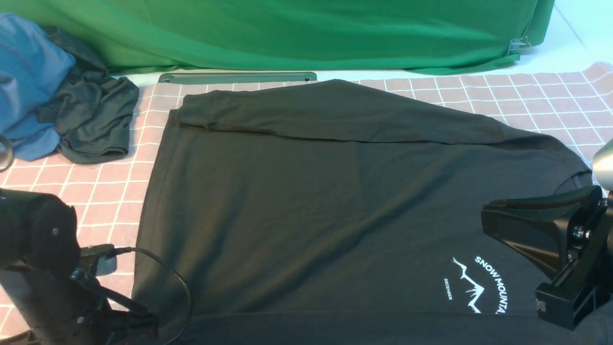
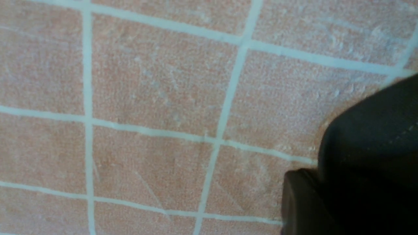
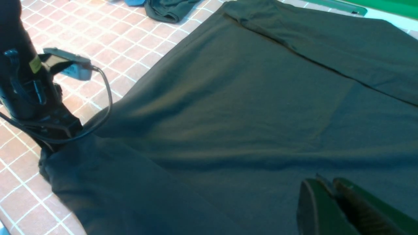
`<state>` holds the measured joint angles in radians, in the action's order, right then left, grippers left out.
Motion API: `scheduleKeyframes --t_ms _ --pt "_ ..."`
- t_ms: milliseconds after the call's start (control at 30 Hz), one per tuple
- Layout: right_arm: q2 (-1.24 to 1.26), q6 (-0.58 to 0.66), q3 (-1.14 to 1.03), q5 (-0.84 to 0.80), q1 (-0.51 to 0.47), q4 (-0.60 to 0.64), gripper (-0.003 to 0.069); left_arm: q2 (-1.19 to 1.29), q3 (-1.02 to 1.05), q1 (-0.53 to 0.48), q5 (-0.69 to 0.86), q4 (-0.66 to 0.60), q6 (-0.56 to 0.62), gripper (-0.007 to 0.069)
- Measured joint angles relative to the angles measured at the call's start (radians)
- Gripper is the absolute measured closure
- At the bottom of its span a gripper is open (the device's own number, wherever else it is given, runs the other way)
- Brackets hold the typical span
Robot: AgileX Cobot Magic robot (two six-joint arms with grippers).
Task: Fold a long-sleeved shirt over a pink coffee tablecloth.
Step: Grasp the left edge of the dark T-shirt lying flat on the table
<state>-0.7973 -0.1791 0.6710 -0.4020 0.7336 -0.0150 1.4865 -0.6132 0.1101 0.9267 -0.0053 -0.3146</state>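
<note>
The black long-sleeved shirt (image 1: 306, 211) lies spread on the pink coffee tablecloth (image 1: 110, 191), collar to the right and white "SNOW MOUNTAIN" print (image 1: 481, 285) at the near right. Its far sleeve (image 1: 335, 112) is folded across the body. My left gripper (image 3: 49, 148) is down at the shirt's near left corner, and creases in the fabric (image 3: 107, 169) run out from it; black cloth (image 2: 369, 137) fills the space beside its finger (image 2: 295, 202). My right gripper (image 1: 486, 213) hovers over the chest near the collar with its jaws together (image 3: 323, 186).
A blue garment (image 1: 28, 81) and a smaller dark garment (image 1: 96, 115) are heaped at the far left on the pink cloth. A green cloth (image 1: 287, 33) hangs along the back, with a green strip (image 1: 237, 77) at its foot. The left arm's cable (image 1: 177, 282) loops over the shirt's edge.
</note>
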Motion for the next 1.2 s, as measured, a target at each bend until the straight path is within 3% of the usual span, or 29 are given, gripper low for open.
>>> scheduleKeyframes --t_ms 33,133,333,633,800,967,1100,1200 --pt "0.000 0.000 0.000 0.000 0.000 -0.001 0.0568 0.000 -0.004 0.000 0.019 0.013 0.001 0.0551" --pt "0.000 0.000 0.000 0.000 0.000 -0.001 0.0568 -0.024 -0.022 0.000 0.091 0.054 -0.032 0.0601" --pt "0.000 0.000 0.000 0.000 0.000 -0.001 0.0568 -0.217 -0.038 0.000 0.187 0.069 -0.171 0.0611" --pt "0.000 0.000 0.000 0.003 0.000 -0.001 0.0567 -0.315 -0.038 0.000 0.253 0.068 -0.182 0.0601" --pt "0.000 0.000 0.000 0.003 0.000 -0.001 0.0568 -0.315 -0.038 0.000 0.274 0.081 -0.182 0.0481" --pt "0.000 0.000 0.000 0.003 0.000 -0.001 0.0568 -0.316 -0.059 0.000 0.252 0.109 -0.171 0.0309" --pt "0.000 0.000 0.000 0.003 0.000 -0.001 0.0568 -0.316 -0.068 -0.001 0.100 -0.005 -0.035 0.0225" --pt "0.000 0.000 0.000 0.003 0.000 -0.001 0.0568 -0.296 -0.068 -0.001 0.020 -0.080 0.020 0.0211"
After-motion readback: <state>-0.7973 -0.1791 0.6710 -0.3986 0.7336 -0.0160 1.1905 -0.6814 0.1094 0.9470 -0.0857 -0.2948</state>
